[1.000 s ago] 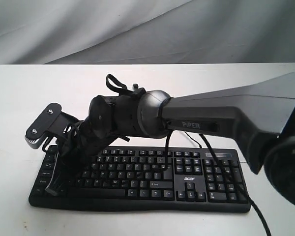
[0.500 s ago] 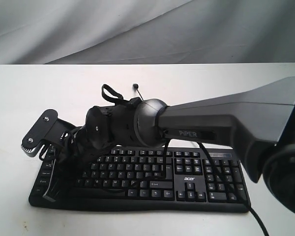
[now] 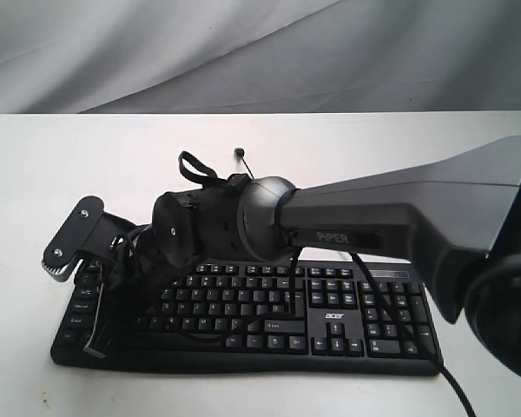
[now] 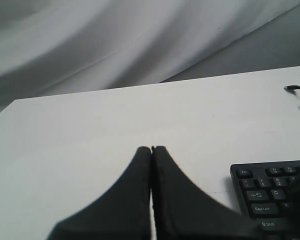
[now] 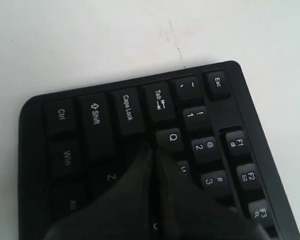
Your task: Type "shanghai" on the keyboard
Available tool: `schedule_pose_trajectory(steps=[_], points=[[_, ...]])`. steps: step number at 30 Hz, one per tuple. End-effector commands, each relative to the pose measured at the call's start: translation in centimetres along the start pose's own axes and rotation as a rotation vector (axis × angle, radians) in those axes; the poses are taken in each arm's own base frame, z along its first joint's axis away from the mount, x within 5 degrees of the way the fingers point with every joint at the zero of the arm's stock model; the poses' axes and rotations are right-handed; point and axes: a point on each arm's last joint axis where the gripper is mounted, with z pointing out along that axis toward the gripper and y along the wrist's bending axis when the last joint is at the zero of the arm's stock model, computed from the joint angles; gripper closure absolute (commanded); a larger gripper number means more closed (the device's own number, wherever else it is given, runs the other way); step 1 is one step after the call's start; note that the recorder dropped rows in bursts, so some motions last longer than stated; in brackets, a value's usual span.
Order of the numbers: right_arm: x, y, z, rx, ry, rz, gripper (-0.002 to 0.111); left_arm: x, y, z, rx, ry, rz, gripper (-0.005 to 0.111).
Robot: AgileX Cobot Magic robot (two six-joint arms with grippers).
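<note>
Now, both grippers are pressed together, the right one working at the keyboard's end.
Seen from across the room, the right arm is reaching over the keyboard, which is lying on the table beneath the down-pointing right gripper. The left wrist view is showing the left gripper closed tight over bare table, with the keyboard off to its side. In the right wrist view the right gripper is pinching nothing. Its tips are sitting between the Q key and the Caps Lock key, and I cannot tell whether they are touching a key.
</note>
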Motion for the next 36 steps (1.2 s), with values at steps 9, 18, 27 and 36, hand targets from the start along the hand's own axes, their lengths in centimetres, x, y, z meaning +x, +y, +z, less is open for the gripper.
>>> schedule_pose_trajectory(steps=[9, 18, 27, 36], points=[[0.3, -0.3, -0.1, 0.007, 0.013, -0.009, 0.108, 0.0, -0.1, 0.0, 0.008, -0.011, -0.005, 0.107], [0.6, -0.3, 0.0, 0.008, 0.019, -0.009, 0.108, 0.0, -0.1, 0.0, 0.008, -0.011, -0.005, 0.107], [1.4, -0.2, 0.3, 0.019, 0.031, -0.014, 0.108, 0.0, -0.1, 0.0, 0.008, -0.011, -0.005, 0.107], [0.9, -0.3, -0.2, 0.033, 0.007, -0.014, 0.108, 0.0, -0.1, 0.0, 0.008, -0.011, -0.005, 0.107]])
